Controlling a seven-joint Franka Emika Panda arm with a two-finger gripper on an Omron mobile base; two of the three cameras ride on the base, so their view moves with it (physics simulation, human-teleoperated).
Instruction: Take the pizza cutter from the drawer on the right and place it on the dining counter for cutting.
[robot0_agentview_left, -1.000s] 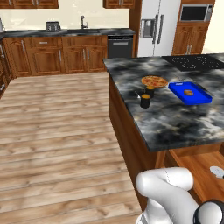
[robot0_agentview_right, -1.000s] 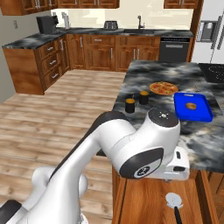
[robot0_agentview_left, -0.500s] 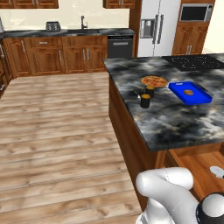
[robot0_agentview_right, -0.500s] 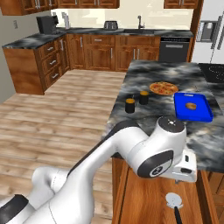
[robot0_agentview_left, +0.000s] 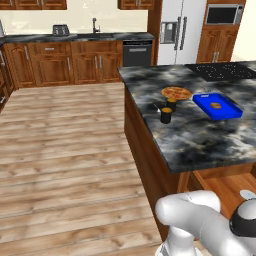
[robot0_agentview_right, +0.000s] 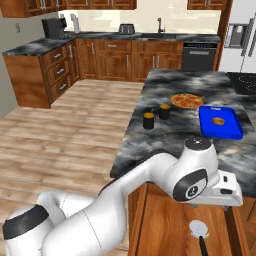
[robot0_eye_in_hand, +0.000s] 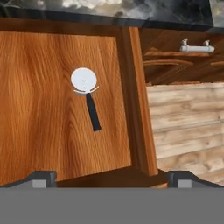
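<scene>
- One pizza cutter (robot0_eye_in_hand: 89, 99) lies flat in the drawer (robot0_eye_in_hand: 52, 83): light, rigid, I judge.
- I'd grip its black handle.
- Gripper (robot0_eye_in_hand: 109, 178) jaws spread wide, empty.

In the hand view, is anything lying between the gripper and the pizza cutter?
No. In the hand view, only bare drawer floor lies between the open gripper and the pizza cutter.

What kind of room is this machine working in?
A home kitchen, computer-rendered by the look of it. A stone-topped island carries a pizza and a cooktop, a fridge stands by wooden wall cabinets, and a pizza cutter lies in an open drawer.
</scene>
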